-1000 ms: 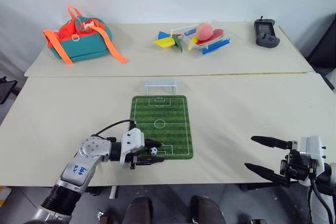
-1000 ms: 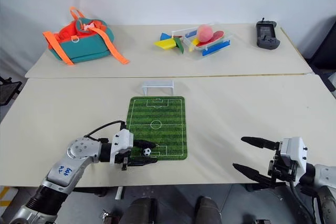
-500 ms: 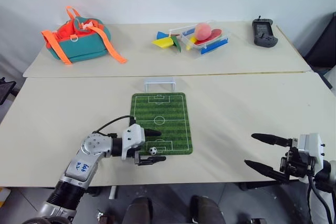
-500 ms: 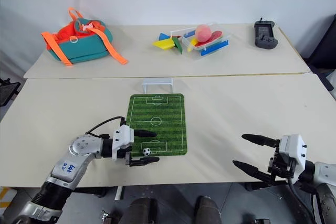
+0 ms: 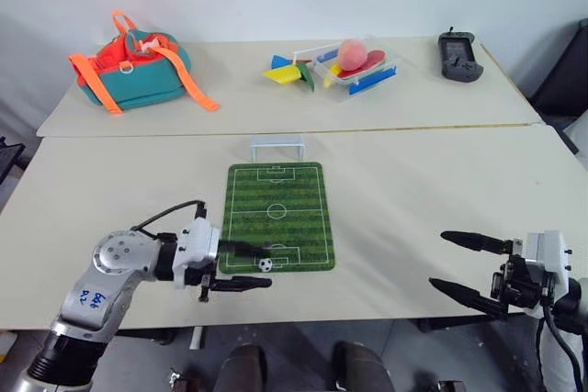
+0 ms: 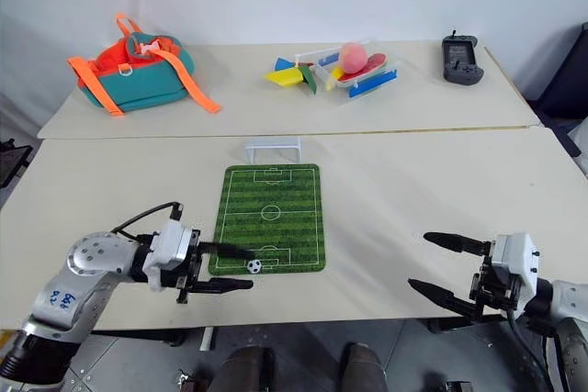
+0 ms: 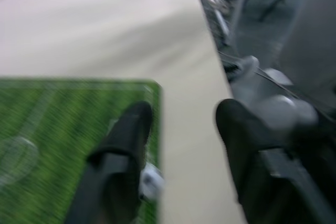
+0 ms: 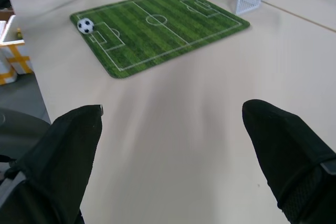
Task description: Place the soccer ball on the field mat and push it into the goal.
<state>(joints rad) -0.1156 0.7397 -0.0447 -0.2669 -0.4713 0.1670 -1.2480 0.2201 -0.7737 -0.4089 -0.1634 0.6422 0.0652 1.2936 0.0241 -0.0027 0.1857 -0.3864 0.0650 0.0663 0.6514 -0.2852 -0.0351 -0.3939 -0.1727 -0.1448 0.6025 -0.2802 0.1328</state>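
My left claw [image 5: 243, 266] has drawn back off the flat green striped field mat [image 5: 278, 218] and now sits just off its near left corner, fingers apart with nothing between them. A second ago the tiny white soccer ball with black patches [image 5: 265, 264] sat between those fingers; it now rests free on the mat's near edge, just past my left fingertips, inside the printed near goal box. Finding: placement looks complete; the push has not begun.

The small white-framed goal with pale netting [image 5: 279, 147] stands at the mat's far end, well beyond the ball, so I judge the ball must travel the full length of the pitch. It is light and round, and an off-centre nudge would likely send it off the side of the mat.

My right claw [image 5: 468, 265] hangs spread and empty over the near right of the pale bench [image 5: 441, 190], well apart from the mat.

Behind that, a second pale bench [image 5: 230, 98] carries a teal and orange bag [image 5: 133, 60], a clear tray of coloured pieces [image 5: 354, 63] and a dark handheld device [image 5: 458, 53], against a plain light wall.
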